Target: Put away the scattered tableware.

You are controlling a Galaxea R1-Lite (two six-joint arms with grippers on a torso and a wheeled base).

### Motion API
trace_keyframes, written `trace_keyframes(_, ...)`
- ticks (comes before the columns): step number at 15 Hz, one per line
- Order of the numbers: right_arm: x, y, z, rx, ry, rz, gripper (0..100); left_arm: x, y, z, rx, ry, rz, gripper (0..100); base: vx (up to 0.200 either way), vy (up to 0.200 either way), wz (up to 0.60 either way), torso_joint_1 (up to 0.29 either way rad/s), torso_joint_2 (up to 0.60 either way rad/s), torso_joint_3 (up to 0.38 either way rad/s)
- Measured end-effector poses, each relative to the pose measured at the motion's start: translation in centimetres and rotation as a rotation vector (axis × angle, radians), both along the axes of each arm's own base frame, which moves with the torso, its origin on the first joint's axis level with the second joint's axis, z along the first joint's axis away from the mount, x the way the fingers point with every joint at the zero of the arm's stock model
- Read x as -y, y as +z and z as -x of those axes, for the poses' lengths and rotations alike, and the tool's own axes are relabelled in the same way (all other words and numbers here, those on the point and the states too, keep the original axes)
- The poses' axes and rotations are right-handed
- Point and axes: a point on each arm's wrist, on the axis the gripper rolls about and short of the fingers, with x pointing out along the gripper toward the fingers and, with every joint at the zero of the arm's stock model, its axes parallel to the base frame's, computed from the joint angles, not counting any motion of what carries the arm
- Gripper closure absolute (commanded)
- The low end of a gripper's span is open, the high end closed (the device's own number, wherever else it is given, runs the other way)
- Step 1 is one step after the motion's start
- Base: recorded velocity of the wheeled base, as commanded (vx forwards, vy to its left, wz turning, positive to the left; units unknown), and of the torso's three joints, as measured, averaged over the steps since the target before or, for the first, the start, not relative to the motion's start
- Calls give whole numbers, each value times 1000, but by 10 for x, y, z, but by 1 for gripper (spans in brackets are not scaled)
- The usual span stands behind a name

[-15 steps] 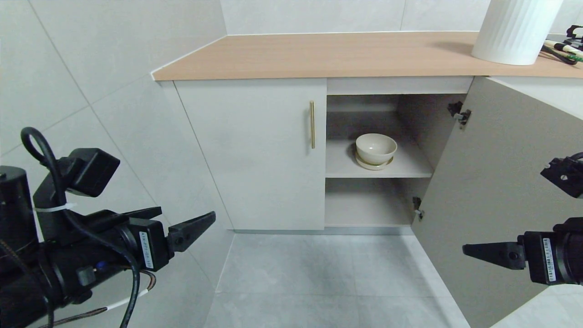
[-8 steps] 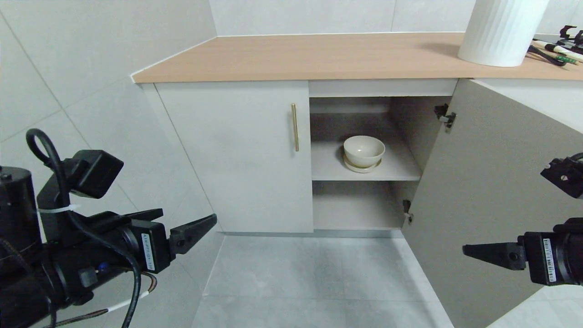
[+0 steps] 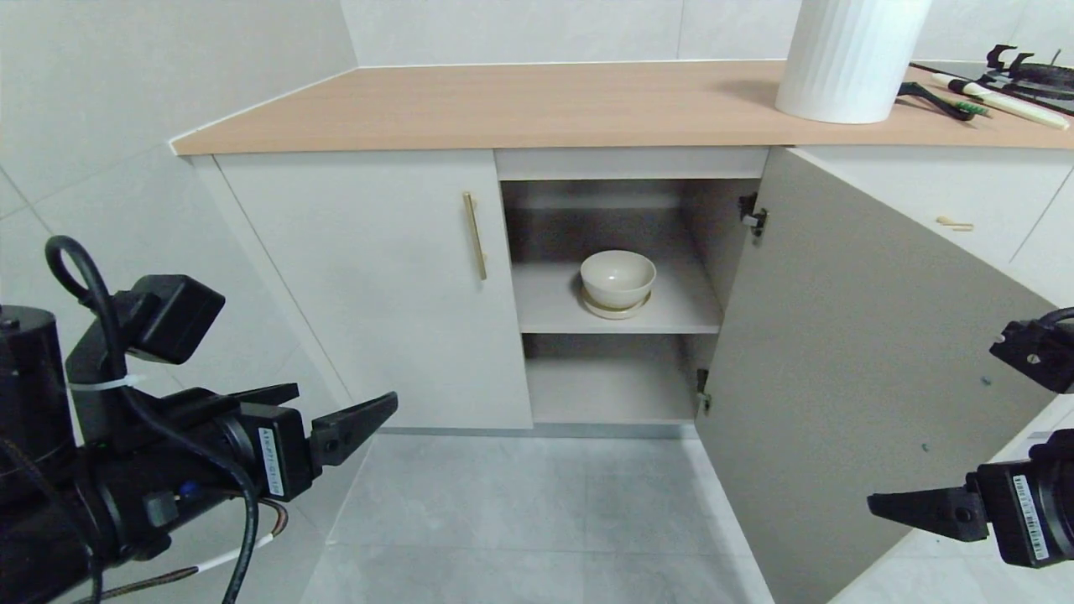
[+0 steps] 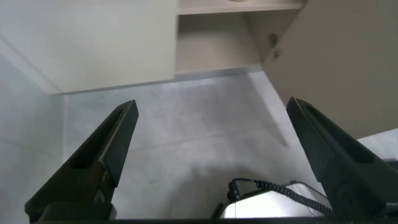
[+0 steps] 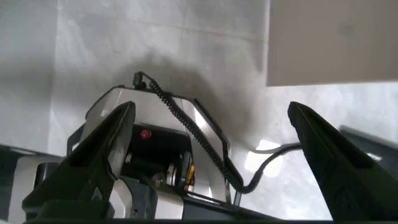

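Bowl [image 3: 618, 277] on saucer [image 3: 612, 309], shelf [image 3: 545, 304]: likely ceramic, stiff, slick, fragile; pinch rim. Left claw [image 4: 211, 106], right claw [image 5: 211, 107] both wide, empty.

No print is legible; barcode stickers [image 3: 270, 460] on the left gripper [image 4: 211, 107] and right gripper [image 5: 211, 111] are too small to read
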Motion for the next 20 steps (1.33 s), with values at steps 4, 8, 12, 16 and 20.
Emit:
trace_keyframes(4,10,6,16,-35,48,77,0,0,0,0,-1,-1,0,0,0,0,0,0,0,0)
trace_keyframes(8,23,28,29,44,2,50,0,0,0,0,1,-1,1,0,0,0,0,0,0,0)
trace_keyframes(12,41,43,31,124,-115,54,0,0,0,0,1,-1,1,0,0,0,0,0,0,0)
trace_keyframes(16,67,45,23,136,-280,161,0,0,0,0,1,-1,1,0,0,0,0,0,0,0)
trace_keyframes(20,81,42,0,123,-400,192,0,0,-1,0,-2,-1,-1,0,0,0,0,0,0,0)
